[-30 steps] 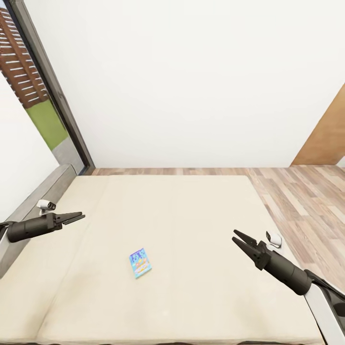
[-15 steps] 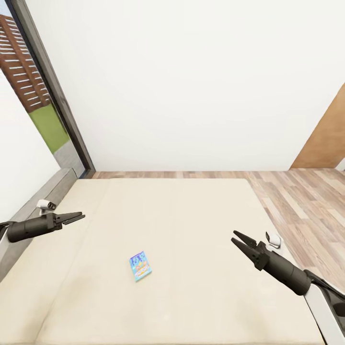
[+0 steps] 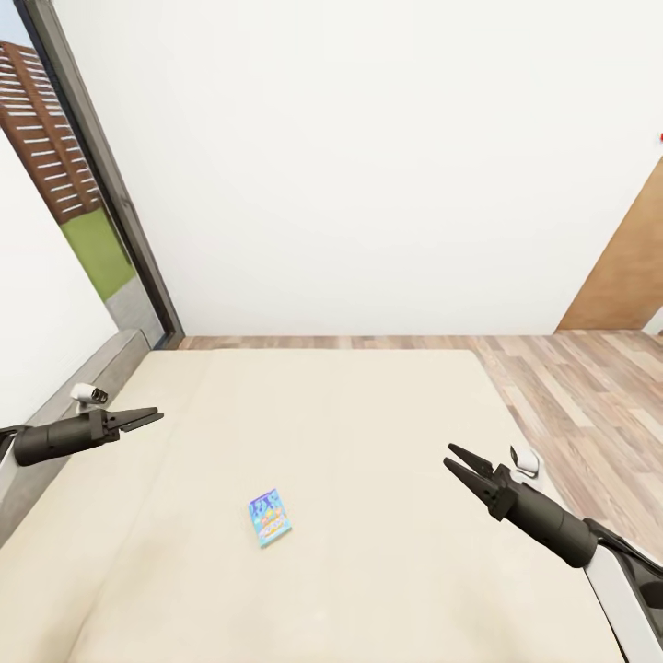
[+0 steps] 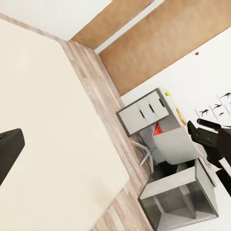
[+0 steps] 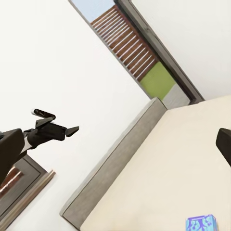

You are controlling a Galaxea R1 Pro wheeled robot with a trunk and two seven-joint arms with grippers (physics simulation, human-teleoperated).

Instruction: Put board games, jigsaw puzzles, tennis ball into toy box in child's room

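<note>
One board game point(image 3: 270, 517), a small blue box with cartoon print, lies flat on the beige bed point(image 3: 368, 414), between my two arms and nearer than both. It also appears in the right wrist view as the board game point(image 5: 201, 224) at the frame's edge. My left gripper point(image 3: 155, 417) hovers over the bed's left side, open wide and holding nothing. My right gripper point(image 3: 451, 458) hovers over the bed's right side, open and empty. Each gripper stands well apart from the box. The left gripper point(image 5: 72, 130) is also visible from the right wrist camera.
The grey bed frame point(image 3: 110, 354) runs along the left under a tall window point(image 3: 55, 166). Wood floor point(image 3: 589, 387) lies right of the bed, with a wooden door point(image 3: 626, 267) beyond. Across the room stand a grey drawer cabinet point(image 4: 144, 110) and grey furniture point(image 4: 178, 197).
The whole head picture has slid down a little, so the camera has moved. Both arms keep the same pose, and the board game stays in place on the bed.
</note>
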